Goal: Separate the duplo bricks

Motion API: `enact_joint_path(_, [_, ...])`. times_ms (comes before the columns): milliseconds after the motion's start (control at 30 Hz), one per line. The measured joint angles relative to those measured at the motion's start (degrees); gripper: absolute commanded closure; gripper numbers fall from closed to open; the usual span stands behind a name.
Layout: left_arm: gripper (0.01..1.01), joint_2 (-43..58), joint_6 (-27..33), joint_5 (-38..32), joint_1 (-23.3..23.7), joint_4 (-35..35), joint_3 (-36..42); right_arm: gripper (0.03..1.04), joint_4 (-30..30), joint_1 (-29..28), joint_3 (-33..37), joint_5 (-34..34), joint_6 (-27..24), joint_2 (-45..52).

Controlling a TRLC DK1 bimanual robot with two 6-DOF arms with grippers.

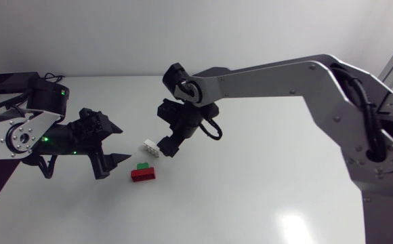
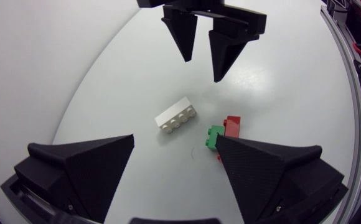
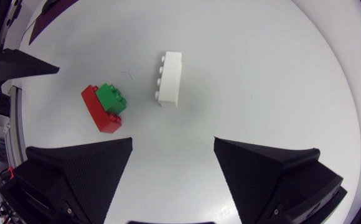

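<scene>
red brick (image 2: 233, 127) in full sight in head view, right of left hand (image 2: 174, 139)

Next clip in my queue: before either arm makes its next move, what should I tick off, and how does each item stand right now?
1. White brick is free of the other bricks and lies alone on its side on the table: ok.
2. Green brick is apart from the red brick: not ok, the two are joined.
3. Left jaws are open and empty: ok.
4. Right jaws are open and empty, and touch no brick: ok.
5. Joined pair is lined up between the left jaws: not ok. It lies beside one finger, which partly hides it in the left wrist view.
6. How firmly green grips red: cannot tell.
</scene>
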Motion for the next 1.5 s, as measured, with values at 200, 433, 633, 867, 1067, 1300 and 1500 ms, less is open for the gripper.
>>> enact_joint_path(200, [0.115,0.0,0.02,2.14,2.71,-0.15,-0.55,0.15,-6.01,1.73,10.25,1.07,1.42,6.23])
enact_joint_path(433, [0.115,0.0,0.02,3.78,4.13,-0.9,-0.55,0.15,-14.58,1.86,24.26,1.25,2.97,14.71])
enact_joint_path(633, [0.115,0.0,0.07,4.85,4.76,-1.73,-0.55,0.15,-21.97,2.16,36.74,1.25,4.04,22.08])
enact_joint_path(867, [0.115,0.0,0.24,5.46,5.75,-2.16,-0.55,0.26,-25.79,3.04,43.36,1.25,4.24,26.51])
enact_joint_path(1067, [0.115,-0.02,0.26,5.49,5.75,-2.36,-0.55,0.59,-27.91,3.23,46.84,1.18,4.24,28.39])
enact_joint_path(1300, [0.115,-0.26,0.26,5.49,5.73,-2.38,-1.03,0.79,-33.4,3.23,53.75,-0.81,4.24,31.95])
enact_joint_path(1500, [0.115,-1.05,0.26,5.49,5.25,-2.38,-1.25,0.79,-43.28,3.26,71.45,-1.11,4.24,41.2])
